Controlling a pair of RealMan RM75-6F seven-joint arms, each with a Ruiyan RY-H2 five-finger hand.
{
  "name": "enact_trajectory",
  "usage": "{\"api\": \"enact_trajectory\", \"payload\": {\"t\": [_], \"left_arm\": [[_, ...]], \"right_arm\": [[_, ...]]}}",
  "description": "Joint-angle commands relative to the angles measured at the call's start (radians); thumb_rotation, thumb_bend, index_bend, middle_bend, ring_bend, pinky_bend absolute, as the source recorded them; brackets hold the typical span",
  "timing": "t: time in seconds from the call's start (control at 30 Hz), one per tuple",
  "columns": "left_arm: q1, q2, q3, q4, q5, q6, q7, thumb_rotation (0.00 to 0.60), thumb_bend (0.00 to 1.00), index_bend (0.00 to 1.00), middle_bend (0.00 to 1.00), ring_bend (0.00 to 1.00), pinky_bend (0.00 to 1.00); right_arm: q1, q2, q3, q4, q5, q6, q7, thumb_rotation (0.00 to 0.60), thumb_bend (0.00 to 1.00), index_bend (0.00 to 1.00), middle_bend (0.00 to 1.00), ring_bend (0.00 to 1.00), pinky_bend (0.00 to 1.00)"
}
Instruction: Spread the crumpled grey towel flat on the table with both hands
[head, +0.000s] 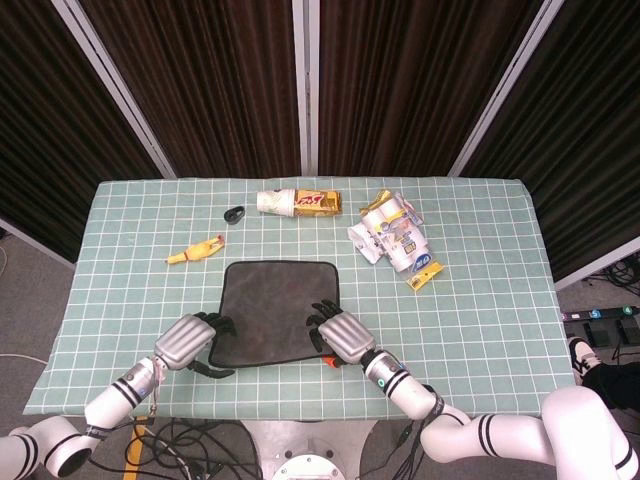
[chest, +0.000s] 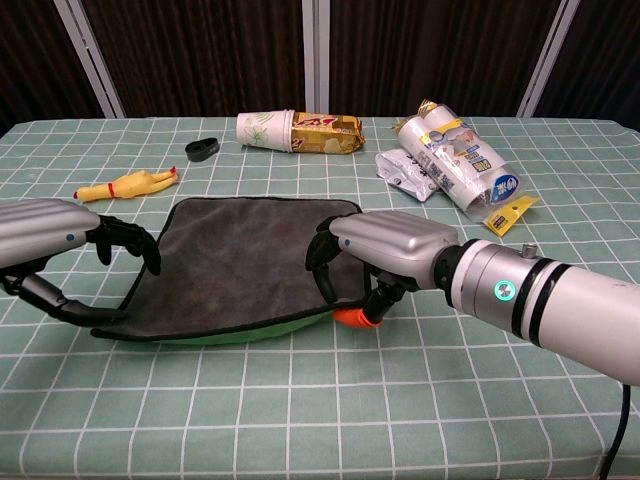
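The grey towel (head: 277, 310) (chest: 245, 263) lies nearly flat in the middle of the table, its green underside showing along the near edge. My left hand (head: 188, 341) (chest: 55, 250) is open at the towel's near left corner. At the near right corner my right hand (head: 340, 337) (chest: 385, 245) holds the towel, with its dark fingers resting on the cloth. The right hand's orange fingertip (chest: 352, 318) (head: 329, 362) peeks out at the towel's edge.
A yellow rubber chicken (head: 194, 252) lies left of the towel. At the back are a black ring (head: 234, 214), a paper cup (head: 275, 202) and a snack box (head: 319, 203). A heap of wrapped packets (head: 393, 238) sits at the right.
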Motion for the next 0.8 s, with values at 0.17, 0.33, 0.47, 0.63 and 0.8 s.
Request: {"api": "enact_trajectory", "payload": {"t": [0.17,0.33,0.47,0.63,0.8], "left_arm": [[0.0,0.018,0.006,-0.021,0.007,-0.001,0.002,0.153,0.09,0.29,0.26,0.23,0.34],[0.003,0.028,0.004,-0.038,0.006,0.005,0.001,0.121,0.07,0.29,0.26,0.23,0.34],[0.011,0.037,-0.008,-0.047,0.005,0.032,-0.017,0.054,0.06,0.28,0.25,0.23,0.34],[0.038,0.05,-0.044,-0.054,-0.031,0.089,-0.017,0.217,0.05,0.28,0.25,0.22,0.34],[0.09,0.045,-0.124,-0.042,-0.161,0.154,-0.001,0.6,0.07,0.28,0.25,0.22,0.34]], "right_arm": [[-0.006,0.025,-0.023,-0.028,-0.006,-0.013,-0.048,0.581,0.0,0.31,0.11,0.0,0.0],[-0.017,0.052,-0.029,-0.066,-0.009,-0.006,-0.067,0.523,0.0,0.16,0.05,0.0,0.0],[-0.029,0.101,-0.031,-0.118,-0.008,0.009,-0.086,0.476,0.0,0.05,0.02,0.0,0.0],[-0.068,0.18,-0.005,-0.173,-0.02,0.091,-0.069,0.461,0.0,0.01,0.01,0.0,0.0],[-0.132,0.264,0.041,-0.208,-0.004,0.196,0.004,0.553,0.04,0.15,0.09,0.0,0.0]]}}
